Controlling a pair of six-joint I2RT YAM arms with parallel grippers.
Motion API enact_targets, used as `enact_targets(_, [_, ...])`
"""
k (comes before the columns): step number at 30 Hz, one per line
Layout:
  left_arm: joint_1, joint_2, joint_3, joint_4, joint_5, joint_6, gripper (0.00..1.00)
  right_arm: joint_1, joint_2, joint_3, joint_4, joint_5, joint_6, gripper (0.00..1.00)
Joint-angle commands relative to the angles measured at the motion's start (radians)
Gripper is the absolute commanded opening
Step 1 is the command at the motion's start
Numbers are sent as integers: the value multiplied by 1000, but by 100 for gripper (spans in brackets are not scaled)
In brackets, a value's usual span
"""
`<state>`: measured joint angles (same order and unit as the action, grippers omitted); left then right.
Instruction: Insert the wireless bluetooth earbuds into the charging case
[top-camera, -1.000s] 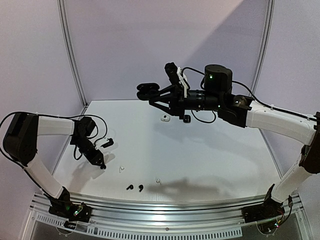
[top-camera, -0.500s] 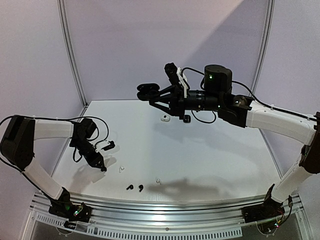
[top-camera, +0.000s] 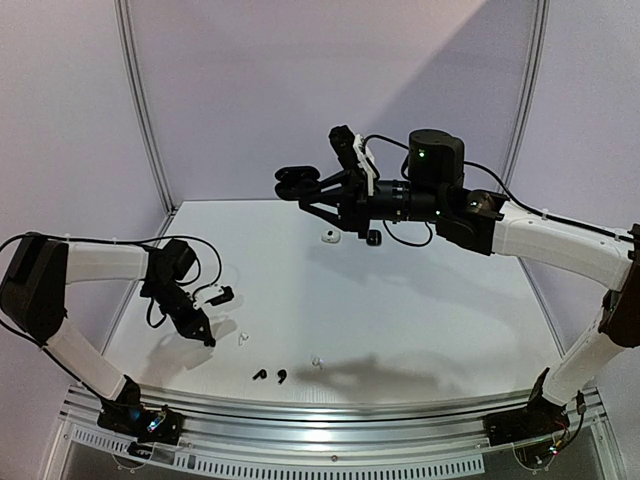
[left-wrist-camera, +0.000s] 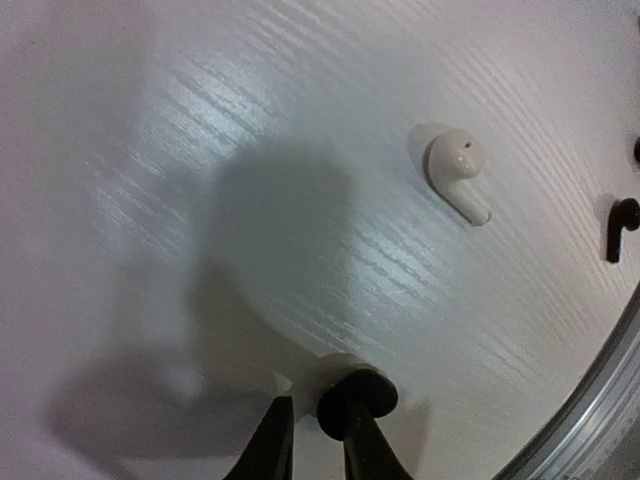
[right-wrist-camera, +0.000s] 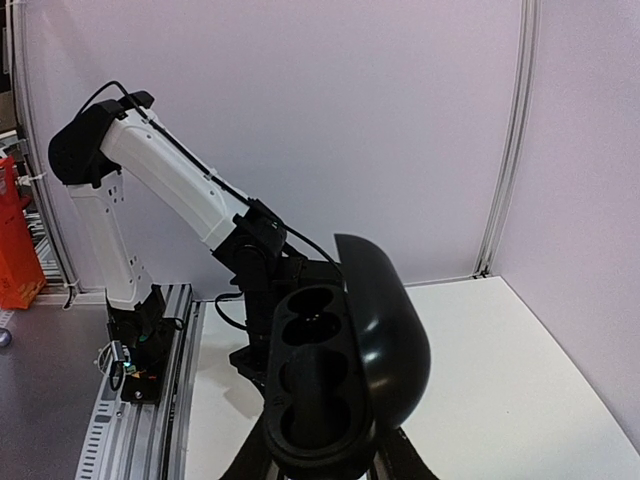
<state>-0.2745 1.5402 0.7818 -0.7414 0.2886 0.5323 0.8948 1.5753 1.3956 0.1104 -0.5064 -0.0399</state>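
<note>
My right gripper (top-camera: 318, 192) holds the black charging case (top-camera: 295, 182) high above the back of the table. It is shut on the case (right-wrist-camera: 340, 380) with the lid open and the sockets showing. Down at the table's left front, my left gripper (top-camera: 207, 338) has its jaws drawn narrow around a black earbud (left-wrist-camera: 358, 395), whose bud sticks out past the fingertips (left-wrist-camera: 270, 445). Just right of it a white earbud (left-wrist-camera: 455, 172) lies loose on the table (top-camera: 241, 338). Two black earbuds (top-camera: 260, 375) (top-camera: 282, 376) lie near the front edge, and another white one (top-camera: 316, 361) lies right of them.
A small white case (top-camera: 327, 237) and a black item (top-camera: 373, 237) sit at the table's back, under the right arm. A black-and-white camera sits on the left wrist. A metal rail (top-camera: 320, 410) runs along the front edge.
My left gripper's jaws have drawn closer together, and the left arm has shifted slightly toward the front edge, near the table. The right arm and the case have not moved.
</note>
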Motion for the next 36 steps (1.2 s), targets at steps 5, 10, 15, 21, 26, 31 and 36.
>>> enact_targets(5, [-28, -14, -36, -71, 48, 33, 17, -2, -38, 19, -20, 12, -9, 0])
enact_targets(10, [-33, -22, -49, -71, 57, 41, 17, -1, -41, 17, -28, 17, -8, 0])
enact_targets(15, [-39, -25, -55, -69, 64, 40, 12, -1, -42, 20, -26, 17, -12, 0])
enact_targets(21, [-44, -40, -65, -76, 84, 40, 0, -2, -44, 19, -33, 23, -11, 0])
enact_targets(26, [-45, -71, -68, -70, 92, 34, 0, -1, -43, 20, -32, 25, -14, 0])
enact_targets(31, [-45, -107, -60, -49, 75, 18, 0, -1, -43, 20, -35, 26, -13, 0])
enact_targets(36, [-46, -209, -34, -2, 37, 2, 0, -2, -34, 20, -34, 28, -9, 0])
